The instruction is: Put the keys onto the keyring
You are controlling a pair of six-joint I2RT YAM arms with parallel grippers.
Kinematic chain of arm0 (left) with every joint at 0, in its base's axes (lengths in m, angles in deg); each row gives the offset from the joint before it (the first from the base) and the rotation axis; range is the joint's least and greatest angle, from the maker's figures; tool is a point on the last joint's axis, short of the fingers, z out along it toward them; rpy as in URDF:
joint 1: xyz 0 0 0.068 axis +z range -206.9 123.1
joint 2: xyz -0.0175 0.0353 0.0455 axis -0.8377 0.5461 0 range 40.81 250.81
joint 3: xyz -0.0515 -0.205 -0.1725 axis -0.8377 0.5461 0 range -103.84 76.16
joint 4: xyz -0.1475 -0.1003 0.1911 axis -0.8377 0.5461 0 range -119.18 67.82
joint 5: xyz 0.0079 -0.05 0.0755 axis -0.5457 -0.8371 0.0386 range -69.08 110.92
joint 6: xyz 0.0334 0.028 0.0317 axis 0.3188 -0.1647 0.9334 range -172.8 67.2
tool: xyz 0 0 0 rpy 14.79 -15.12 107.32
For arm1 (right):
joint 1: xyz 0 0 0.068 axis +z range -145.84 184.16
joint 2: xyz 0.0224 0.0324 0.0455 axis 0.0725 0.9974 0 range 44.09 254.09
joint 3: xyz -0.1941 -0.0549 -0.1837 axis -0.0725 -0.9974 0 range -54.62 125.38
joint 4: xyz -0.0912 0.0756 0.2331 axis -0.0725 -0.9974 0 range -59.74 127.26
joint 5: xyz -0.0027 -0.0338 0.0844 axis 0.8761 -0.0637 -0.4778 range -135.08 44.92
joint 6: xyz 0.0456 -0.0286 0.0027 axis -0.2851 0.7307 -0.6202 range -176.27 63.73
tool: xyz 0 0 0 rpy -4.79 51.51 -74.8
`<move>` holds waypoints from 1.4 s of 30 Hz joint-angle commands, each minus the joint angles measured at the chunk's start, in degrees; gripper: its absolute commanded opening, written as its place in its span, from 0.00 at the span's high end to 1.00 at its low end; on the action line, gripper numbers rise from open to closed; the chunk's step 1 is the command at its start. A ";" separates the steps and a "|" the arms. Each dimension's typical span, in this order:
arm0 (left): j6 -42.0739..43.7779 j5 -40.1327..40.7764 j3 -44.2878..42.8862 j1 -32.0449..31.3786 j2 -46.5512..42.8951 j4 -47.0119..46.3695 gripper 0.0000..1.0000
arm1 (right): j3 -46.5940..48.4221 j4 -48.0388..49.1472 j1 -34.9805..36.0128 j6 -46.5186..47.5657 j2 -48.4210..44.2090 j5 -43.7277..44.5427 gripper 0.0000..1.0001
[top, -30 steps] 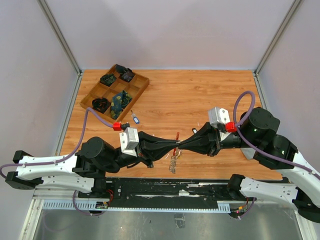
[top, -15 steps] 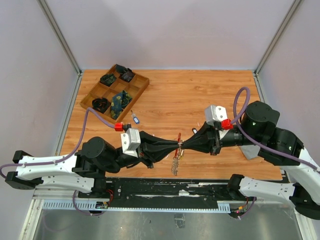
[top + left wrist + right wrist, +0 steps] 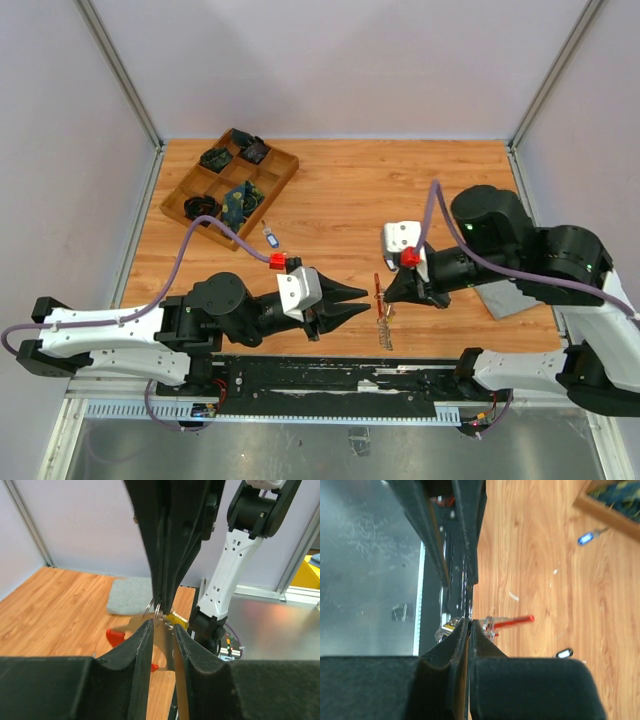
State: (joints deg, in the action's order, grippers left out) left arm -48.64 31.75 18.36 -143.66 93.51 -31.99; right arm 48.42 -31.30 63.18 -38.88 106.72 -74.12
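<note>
Wooden compartment tray [image 3: 166, 208]: well away to the far left of the left pincer, with dark items in its compartments.
Blue-headed key [image 3: 268, 238]: flat on the table just off the tray, back beyond the left pincer's wrist and apart from it.
Left pincer [image 3: 367, 299]: fingers narrowly parted and gripping nothing. The tips point at the keyring and stop just short of it.
Keyring [image 3: 382, 320]: hangs from the right pincer's tips, between the two pincers. Its red part [image 3: 378, 296] is up by the grip and the glittery strap dangles below.
Yellow key [image 3: 176, 620]: just beside the metal loop, close under the right pincer's tips. I cannot tell whether it is threaded.
Right pincer [image 3: 386, 292]: pressed tight on the keyring's loop, facing the left pincer.
Grey pad [image 3: 503, 298]: on the table under the right arm, well behind its pincer.
</note>
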 commanded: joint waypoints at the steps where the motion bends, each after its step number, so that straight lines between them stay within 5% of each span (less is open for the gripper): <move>1: 1.15 0.40 -2.54 -0.25 1.23 1.39 0.71 | 3.61 -11.60 1.14 3.92 3.49 4.42 0.99; 23: 0.79 1.71 -4.72 -0.25 5.43 0.74 0.58 | 4.56 -8.61 2.39 3.79 3.84 0.48 0.99; 42: 1.05 -0.96 -6.75 -0.23 6.96 1.23 0.80 | 6.07 -7.51 2.72 3.37 3.85 -0.67 0.99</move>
State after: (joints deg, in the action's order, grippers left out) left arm -47.87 31.72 13.42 -143.66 100.55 -29.30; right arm 52.49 -40.57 64.76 -35.98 110.74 -73.62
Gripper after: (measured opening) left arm 0.208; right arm 0.017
